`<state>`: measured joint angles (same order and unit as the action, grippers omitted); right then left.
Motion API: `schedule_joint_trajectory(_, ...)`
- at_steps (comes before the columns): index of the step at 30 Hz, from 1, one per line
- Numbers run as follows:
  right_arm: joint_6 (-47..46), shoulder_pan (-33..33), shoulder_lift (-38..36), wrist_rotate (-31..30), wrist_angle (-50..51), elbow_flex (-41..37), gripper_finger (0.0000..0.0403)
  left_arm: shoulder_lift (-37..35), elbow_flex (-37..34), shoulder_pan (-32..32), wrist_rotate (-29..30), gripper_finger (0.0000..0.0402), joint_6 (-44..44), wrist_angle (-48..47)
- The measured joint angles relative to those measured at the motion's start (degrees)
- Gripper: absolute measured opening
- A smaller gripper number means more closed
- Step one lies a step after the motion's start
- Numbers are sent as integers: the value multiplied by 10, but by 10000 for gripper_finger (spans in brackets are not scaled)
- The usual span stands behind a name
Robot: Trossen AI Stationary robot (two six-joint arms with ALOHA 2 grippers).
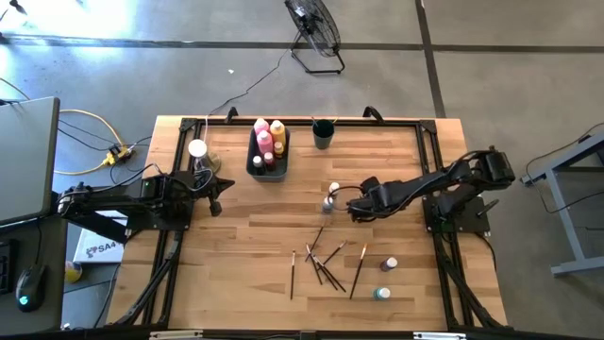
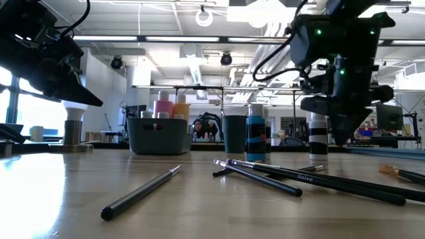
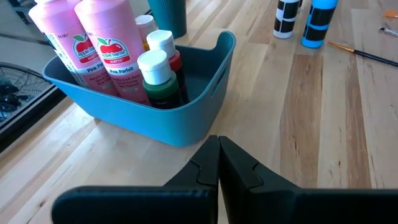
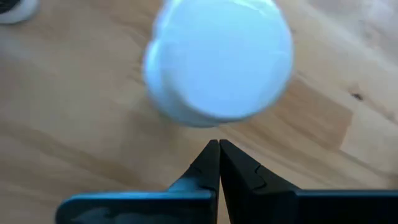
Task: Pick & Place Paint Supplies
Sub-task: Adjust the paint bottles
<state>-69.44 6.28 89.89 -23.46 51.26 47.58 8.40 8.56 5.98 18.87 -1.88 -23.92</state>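
The right end effector (image 1: 351,210) hangs low over the middle of the tabletop (image 1: 396,161), fingers pressed together and holding nothing. Its wrist camera looks straight down on a white bottle cap (image 4: 217,59), probably one of the two small bottles (image 1: 329,196) standing just beside it, so it seems to be lining up before a grasp. The blue bin (image 1: 267,159) near the far edge already holds the tall pink bottles (image 3: 109,53), a yellow one (image 1: 277,128) and small white-capped ones (image 3: 157,78), which marks it as the drop point. The paintbrushes (image 1: 326,264) lie scattered on the near side, with two more small bottles (image 1: 385,279) to their right (the dark cup (image 1: 323,134) may be meant for brushes). The left end effector (image 3: 217,158) waits closed and empty just beside the bin.
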Motion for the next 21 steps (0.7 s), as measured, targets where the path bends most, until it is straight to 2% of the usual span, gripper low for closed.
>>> schedule_joint_trajectory(6,-8,-6,0,-24,-25,-14,3,0,0,0,0,0,0,0)
schedule_joint_trajectory(21,88,-59,0,-51,-148,-17,3,0,0,0,0,0,0,0)
